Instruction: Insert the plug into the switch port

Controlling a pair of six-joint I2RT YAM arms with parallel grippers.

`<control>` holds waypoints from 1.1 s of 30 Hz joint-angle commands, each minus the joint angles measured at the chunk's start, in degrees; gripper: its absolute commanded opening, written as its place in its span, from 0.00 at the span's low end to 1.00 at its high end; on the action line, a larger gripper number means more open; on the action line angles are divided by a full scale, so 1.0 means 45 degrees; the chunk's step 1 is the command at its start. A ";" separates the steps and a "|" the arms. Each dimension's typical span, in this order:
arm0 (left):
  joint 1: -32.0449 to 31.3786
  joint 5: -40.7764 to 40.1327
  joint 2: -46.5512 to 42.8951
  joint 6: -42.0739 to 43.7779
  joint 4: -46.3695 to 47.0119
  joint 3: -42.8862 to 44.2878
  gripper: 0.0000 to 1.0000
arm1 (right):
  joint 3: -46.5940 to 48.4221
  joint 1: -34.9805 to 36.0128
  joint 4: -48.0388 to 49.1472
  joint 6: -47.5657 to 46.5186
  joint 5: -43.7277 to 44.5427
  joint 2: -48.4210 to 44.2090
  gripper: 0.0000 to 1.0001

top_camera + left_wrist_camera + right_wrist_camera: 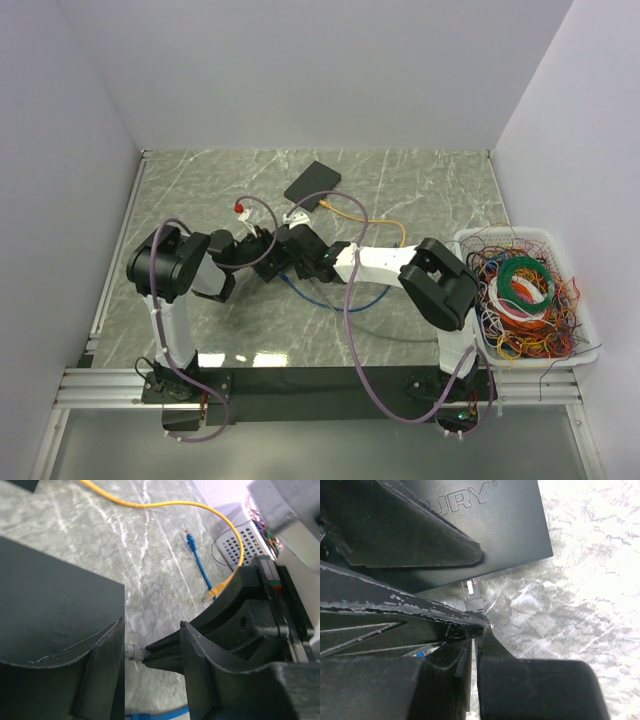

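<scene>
The black switch [520, 520] lies close in front of both grippers; in the left wrist view it is the dark slab [50, 595] at left. My right gripper [476, 630] is shut on the clear grey plug [472, 596], whose tip meets the switch's side edge. How far in it sits is hidden. My left gripper [151, 625] is open. Its left finger lies against the switch, and the plug [134, 652] shows between its fingers. In the top view both grippers [262, 250] [297, 248] meet mid-table and cover the switch.
A second flat black box [312, 183] lies further back. A yellow cable [350, 212] and a blue cable [330, 300] trail across the marble table. A white basket [500, 233] full of coloured wires stands at the right edge. A small red object [238, 208] lies left of centre.
</scene>
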 commanded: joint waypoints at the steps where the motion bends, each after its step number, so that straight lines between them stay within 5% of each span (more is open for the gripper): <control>1: -0.0090 -0.0575 -0.0896 0.0129 -0.2522 -0.0136 0.55 | -0.0144 -0.0267 0.2214 0.0254 0.0665 -0.0663 0.00; 6: 0.0300 -0.2122 -0.2518 0.0872 -0.5235 0.0509 0.57 | -0.0281 -0.0267 0.2215 0.0137 0.0665 -0.0761 0.00; 15: 0.1765 -0.2299 -0.2891 0.1398 -0.6547 0.2031 0.61 | -0.0574 -0.0267 0.2390 0.0019 0.0626 -0.0820 0.00; 24: 0.1805 -0.2962 -0.1271 0.1810 -0.9086 0.4297 0.59 | -0.0575 -0.0267 0.2469 -0.0020 0.0606 -0.0761 0.00; 33: 0.1590 -0.2808 -0.0606 0.1516 -1.0026 0.4496 0.54 | -0.0477 -0.0286 0.2508 -0.0039 0.0548 -0.0663 0.00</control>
